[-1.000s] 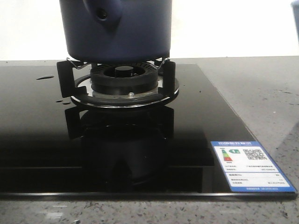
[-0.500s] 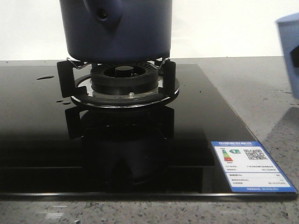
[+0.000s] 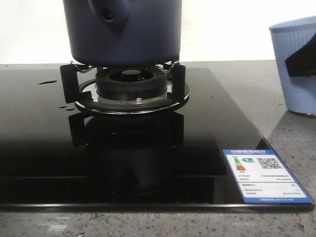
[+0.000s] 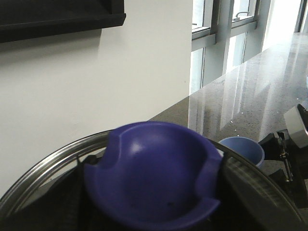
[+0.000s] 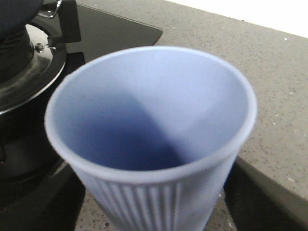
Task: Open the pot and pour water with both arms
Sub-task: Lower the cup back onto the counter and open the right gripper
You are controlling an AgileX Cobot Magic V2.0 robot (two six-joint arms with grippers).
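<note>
The pale blue ribbed cup has come into the front view from the right over the last second: absent at first, then a blurred edge, and now sharp and upright at the right border, though whether its base is down on the grey bench is hard to judge; a dark shape across its side looks like part of the right gripper, so the right jaws appear clenched on the cup, and the right wrist view, filled by the cup's open mouth, fits that reading; whether there is water inside cannot be told. The pot has not moved; it sits on the burner grate of the black glass hob, its handle stub facing the camera. In the left wrist view a dark blue knob on a metal-rimmed lid fills the lower frame, with the cup just visible behind; the left jaws themselves are hidden, so their state cannot be told. My judgement: the lid is being held aside, and the cup is being set down on the bench.
</note>
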